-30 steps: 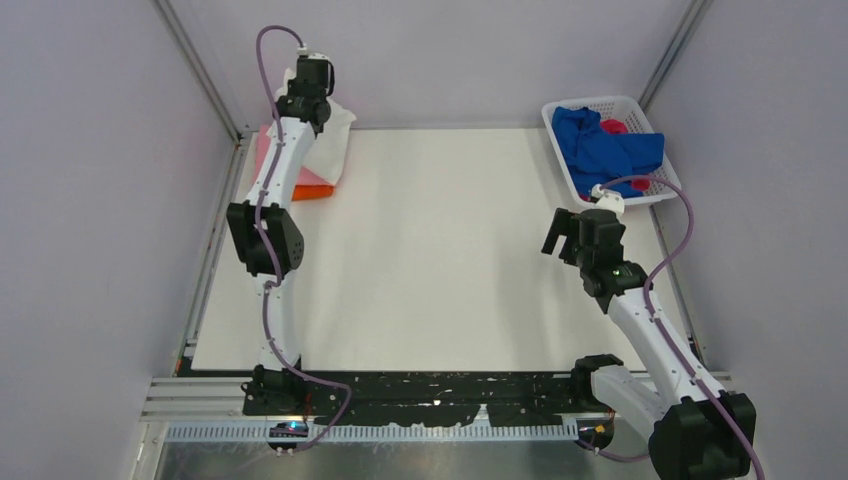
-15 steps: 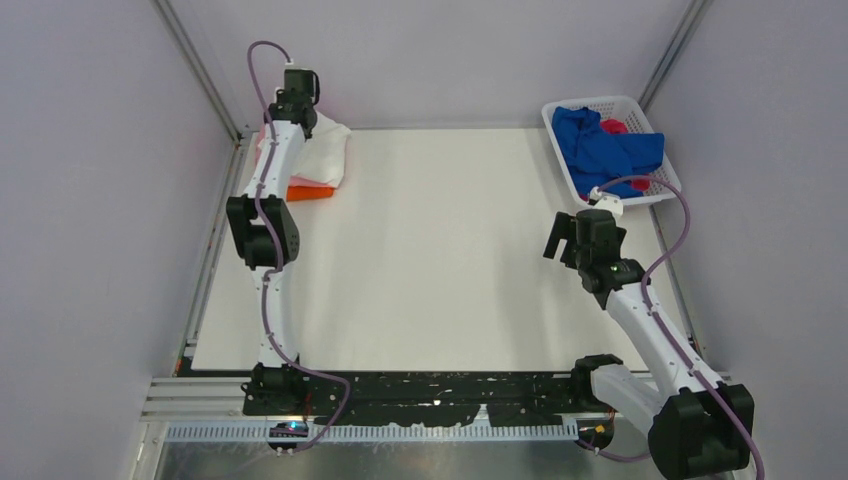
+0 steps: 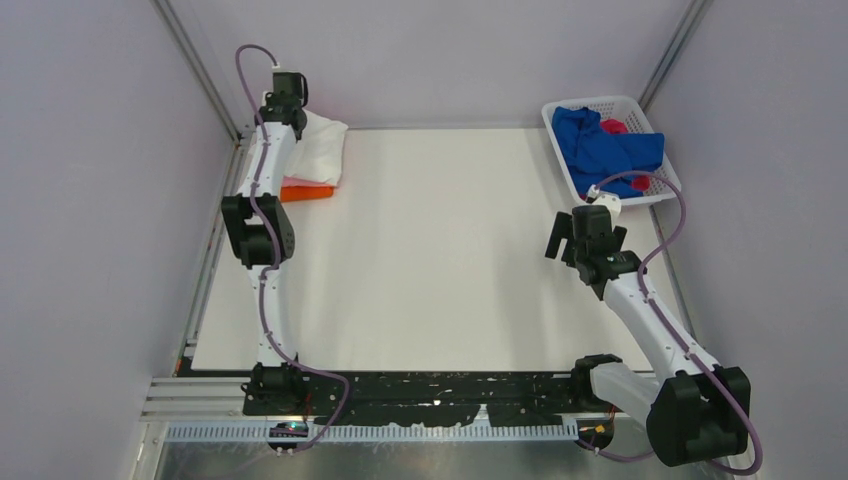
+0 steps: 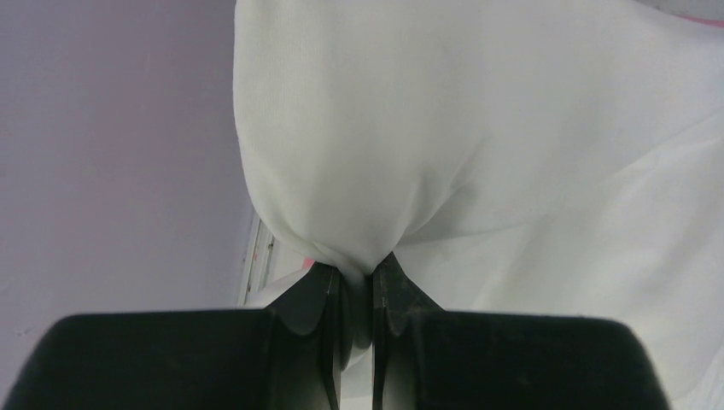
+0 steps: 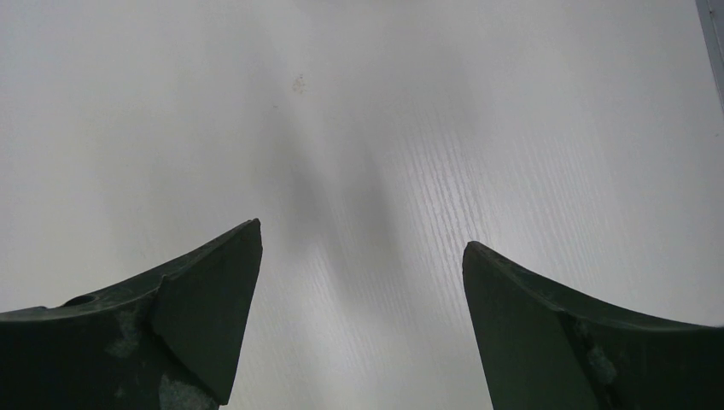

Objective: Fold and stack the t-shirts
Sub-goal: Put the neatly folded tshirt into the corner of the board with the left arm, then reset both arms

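While pinching the white t-shirt (image 4: 478,145) in the closed left tool (image 4: 350,295) at the far-left table (image 3: 440,260) corner, lower squarely onto the orange t-shirt (image 3: 305,192), keeping the wide-open empty right tool (image 5: 363,282) clear.

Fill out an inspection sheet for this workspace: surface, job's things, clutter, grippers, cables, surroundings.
Surface: white table, bare across the middle.
Job's things: white shirt on top of an orange shirt at the far left corner; blue shirt and red shirt heaped unfolded in the basket at far right.
Clutter: nothing seen.
Grippers: left gripper shut on a pinch of the white shirt; right gripper open over bare table, holding nothing.
Cables: left arm's cable and right arm's cable loop free at the wrists, purple, no snag seen.
Surroundings: plain lilac walls, metal frame posts.
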You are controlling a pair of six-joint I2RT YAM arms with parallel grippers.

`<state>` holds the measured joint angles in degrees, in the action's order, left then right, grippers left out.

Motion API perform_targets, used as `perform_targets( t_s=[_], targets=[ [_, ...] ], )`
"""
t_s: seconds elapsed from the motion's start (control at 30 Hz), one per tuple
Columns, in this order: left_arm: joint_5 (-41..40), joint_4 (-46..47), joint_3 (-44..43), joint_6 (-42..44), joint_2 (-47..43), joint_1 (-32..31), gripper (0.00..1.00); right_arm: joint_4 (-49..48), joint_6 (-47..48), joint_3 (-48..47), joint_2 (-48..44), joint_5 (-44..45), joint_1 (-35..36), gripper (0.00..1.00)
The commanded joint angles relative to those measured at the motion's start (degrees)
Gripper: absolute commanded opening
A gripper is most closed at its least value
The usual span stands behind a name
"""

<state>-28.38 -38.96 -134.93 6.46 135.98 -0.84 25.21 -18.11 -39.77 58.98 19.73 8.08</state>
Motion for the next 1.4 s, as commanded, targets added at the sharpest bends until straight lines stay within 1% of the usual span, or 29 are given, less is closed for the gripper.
perform_targets(
  t_s=[0.0,0.1,0.13,0.2,0.23,0.27,0.3,0.33,0.37,0.4,0.67,0.8,0.87,0.93,1.03,1.07,1.2,1.37],
  targets=[
    [-0.44,3.71,-0.64,-0.3,-1.03,0.58,0.09,-0.18,0.31,-3.47,0.98,2.25,-0.24,0.95],
    [-1.37,3.99,-0.58,-0.48,-0.9,0.58,0.09,0.12,0.41,-3.69,1.37,2.67,-0.25,0.95],
    [-1.83,3.98,-0.61,-0.53,-0.9,1.46,0.09,0.11,0.5,-3.59,1.33,2.72,-0.21,0.95],
    [-2.01,3.63,-0.52,-0.8,-1.02,2.56,0.17,0.3,0.53,-3.63,1.25,2.89,-0.28,0.95],
    [-2.1,3.51,-0.45,-1.15,-1.18,2.69,0.23,0.29,0.57,-3.68,1.24,2.91,-0.26,0.96],
    [-2.24,3.42,-0.22,-1.5,-1.43,2.85,0.39,0.3,0.6,-3.68,1.16,2.93,-0.26,0.95],
    [-2.35,3.18,-0.25,-2.08,-1.71,2.92,0.63,0.29,0.61,-3.71,1.15,2.9,-0.25,0.95],
    [-2.15,2.41,-0.25,-2.89,-2.12,2.96,0.82,0.46,0.62,-3.8,1.07,2.88,-0.21,0.95],
    [-1.53,2.04,-0.01,-3.68,-2.7,3.03,0.96,0.5,0.62,-3.85,1.02,2.87,-0.24,0.95],
    [-0.93,1.82,0.37,-4.41,-3.45,3.09,0.99,0.64,0.62,-3.94,0.95,2.86,-0.25,0.95],
    [3.99,1.93,4.77,-12.16,-11.8,3.07,1.0,0.39,0.35,-3.79,-1.4,1.71,-0.26,0.95],
    [9.76,-0.46,6.46,-18.64,-16.15,3.0,1.0,-0.39,-0.01,-3.52,-2.36,-0.1,-0.17,0.95],
    [13.69,-1.14,9.13,-22.5,-19.47,2.86,1.0,-0.96,-0.04,-3.31,-3.01,-1.75,-0.24,0.95],
    [17.5,0.54,15.16,-25.87,-24.24,2.42,1.0,-1.98,-0.19,-2.7,-4.31,-3.2,-0.19,0.96],
    [20.33,4.8,29.01,-29.39,-33.27,1.43,1.0,-4.03,-1.02,-1.07,-6.04,-4.94,-0.21,0.95],
    [20.68,6.91,34.21,-30.0,-36.99,-0.8,1.0,-4.34,-1.35,-0.45,-6.81,-5.48,-0.22,0.96],
    [20.91,14.94,55.88,-32.59,-52.37,-6.22,1.0,-6.3,-2.19,1.88,-9.01,-8.16,-0.23,0.96],
    [18.18,20.14,76.81,-35.37,-66.8,-16.48,1.0,-9.3,-3.25,4.61,-10.44,-11.02,-0.2,0.95]
  ],
)
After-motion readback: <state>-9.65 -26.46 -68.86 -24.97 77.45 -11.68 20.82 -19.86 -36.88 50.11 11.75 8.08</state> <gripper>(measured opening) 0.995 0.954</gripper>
